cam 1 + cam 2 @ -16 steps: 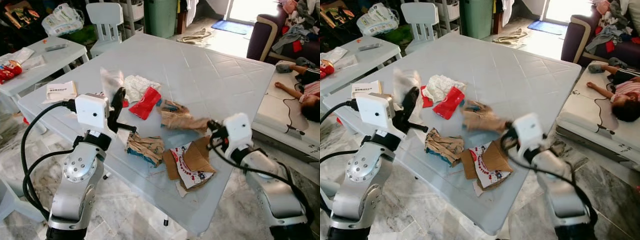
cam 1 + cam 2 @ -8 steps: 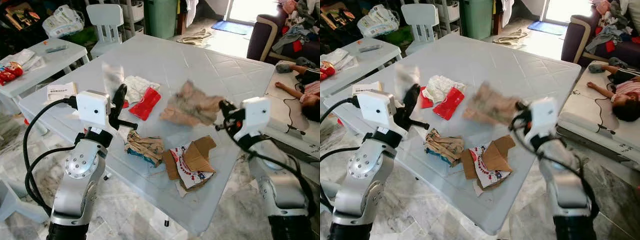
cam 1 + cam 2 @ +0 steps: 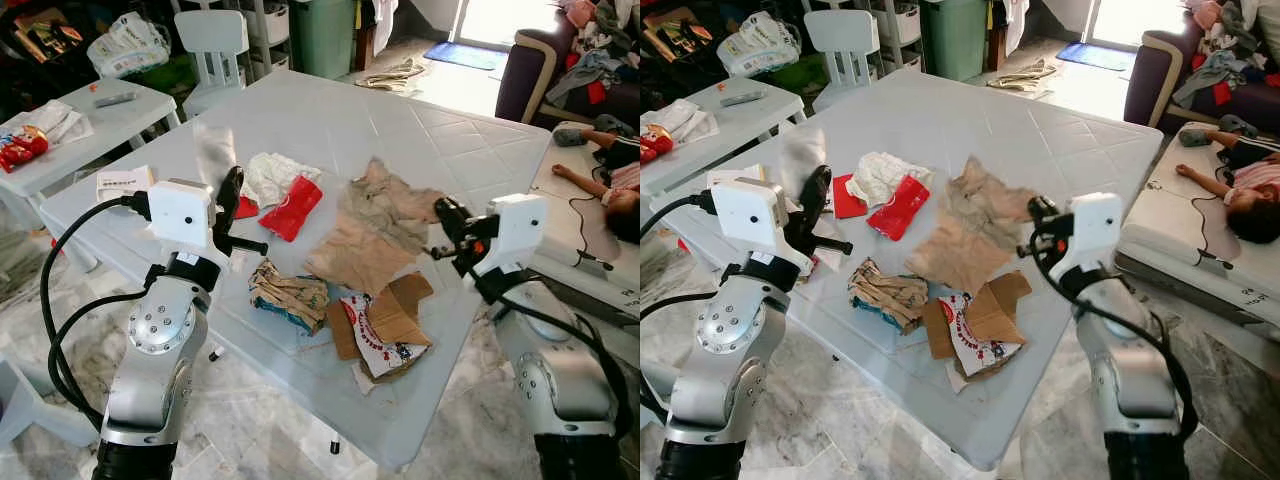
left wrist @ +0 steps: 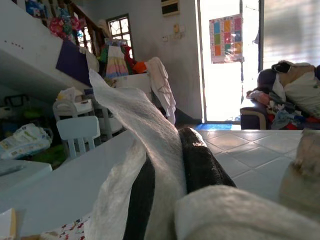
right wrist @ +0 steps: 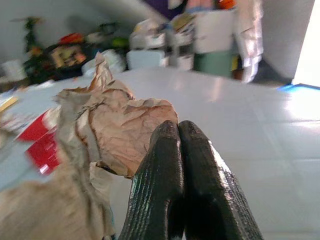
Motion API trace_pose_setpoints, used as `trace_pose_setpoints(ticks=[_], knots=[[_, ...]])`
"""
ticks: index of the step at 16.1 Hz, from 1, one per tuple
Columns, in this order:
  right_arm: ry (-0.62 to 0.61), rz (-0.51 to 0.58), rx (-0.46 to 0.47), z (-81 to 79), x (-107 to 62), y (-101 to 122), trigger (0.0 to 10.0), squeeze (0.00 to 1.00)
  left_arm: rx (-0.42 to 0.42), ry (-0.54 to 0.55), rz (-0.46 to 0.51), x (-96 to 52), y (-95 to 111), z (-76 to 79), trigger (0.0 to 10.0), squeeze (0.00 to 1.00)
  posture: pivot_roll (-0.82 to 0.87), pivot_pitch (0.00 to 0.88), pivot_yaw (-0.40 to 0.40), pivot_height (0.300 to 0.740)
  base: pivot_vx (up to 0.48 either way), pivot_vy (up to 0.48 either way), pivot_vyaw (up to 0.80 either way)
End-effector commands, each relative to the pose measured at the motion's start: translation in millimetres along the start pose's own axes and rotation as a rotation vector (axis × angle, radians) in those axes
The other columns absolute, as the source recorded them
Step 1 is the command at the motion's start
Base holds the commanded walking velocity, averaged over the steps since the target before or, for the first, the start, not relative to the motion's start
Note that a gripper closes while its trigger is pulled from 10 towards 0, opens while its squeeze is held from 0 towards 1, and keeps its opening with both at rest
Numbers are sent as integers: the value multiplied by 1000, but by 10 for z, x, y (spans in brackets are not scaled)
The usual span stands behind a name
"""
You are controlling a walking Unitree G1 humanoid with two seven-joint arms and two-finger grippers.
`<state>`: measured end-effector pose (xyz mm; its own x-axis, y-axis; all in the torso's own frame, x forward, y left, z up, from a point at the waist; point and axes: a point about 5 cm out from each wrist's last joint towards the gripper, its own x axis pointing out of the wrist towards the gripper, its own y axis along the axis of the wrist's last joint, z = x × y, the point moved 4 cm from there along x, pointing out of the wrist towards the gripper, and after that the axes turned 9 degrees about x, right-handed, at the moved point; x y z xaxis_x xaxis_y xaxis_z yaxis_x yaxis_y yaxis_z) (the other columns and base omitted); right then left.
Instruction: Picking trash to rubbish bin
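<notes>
Big white table (image 3: 420, 130) covered in trash. The right gripper (image 3: 443, 212) has its fingers pinched together on a crumpled brown paper bag (image 3: 375, 228), hanging over the table's middle. The left gripper (image 3: 232, 190) is clamped on a white plastic wrapper (image 4: 145, 125), lifted above the left edge.

A small white chair (image 3: 210, 40) stands at the far edge of the pale tabletop (image 3: 420, 140), with a green bin (image 3: 322, 35) just behind it. A smaller side table (image 3: 70, 125) to the left carries a red snack packet (image 3: 22, 145) and a remote (image 3: 112, 98). To the right a person (image 3: 610, 190) lies on a mattress (image 3: 565, 235) beside a dark sofa (image 3: 530, 70) piled with clothes.
</notes>
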<state>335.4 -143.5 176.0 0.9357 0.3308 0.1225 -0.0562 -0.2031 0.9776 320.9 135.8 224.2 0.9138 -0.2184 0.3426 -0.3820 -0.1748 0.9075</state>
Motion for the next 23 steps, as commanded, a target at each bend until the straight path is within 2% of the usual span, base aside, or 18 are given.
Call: trace_pose_setpoints(ticks=[1,4,5,6,7,14,17,20,23], knots=[[72,-44,-7,-140,-16,-74,10000,0,8,1,3,16,10,1,2392,0,-20,54,33,740,0,0,0],[190,-106,-20,-331,-90,-202,10000,0,5,-1,5,21,12,4,2863,0,-20,56,33,740,0,0,0],[257,-153,-45,-432,-152,-289,10000,584,1,-3,5,22,14,12,2980,0,-22,59,32,740,0,0,0],[275,-167,-53,-460,-173,-320,10000,941,-1,-4,5,21,13,16,3020,0,-22,59,32,740,0,0,0],[288,-188,-63,-477,-205,-366,10000,1000,-4,-6,4,18,12,29,3020,0,-25,61,30,740,0,0,0],[385,-244,-143,-558,-318,-456,10000,1000,-22,-17,5,22,8,75,3216,0,-35,68,24,740,0,0,0],[325,-176,-222,-438,-247,-336,10000,1000,-33,-25,2,12,1,104,3373,0,-36,70,21,740,0,0,0],[246,-102,-253,-323,-149,-196,10000,1000,-39,-31,3,13,-1,120,3412,0,-36,72,20,740,0,0,0],[250,-86,-276,-337,-64,-186,10000,1000,-47,-41,3,18,2,140,3569,0,-31,76,23,740,0,0,0]])
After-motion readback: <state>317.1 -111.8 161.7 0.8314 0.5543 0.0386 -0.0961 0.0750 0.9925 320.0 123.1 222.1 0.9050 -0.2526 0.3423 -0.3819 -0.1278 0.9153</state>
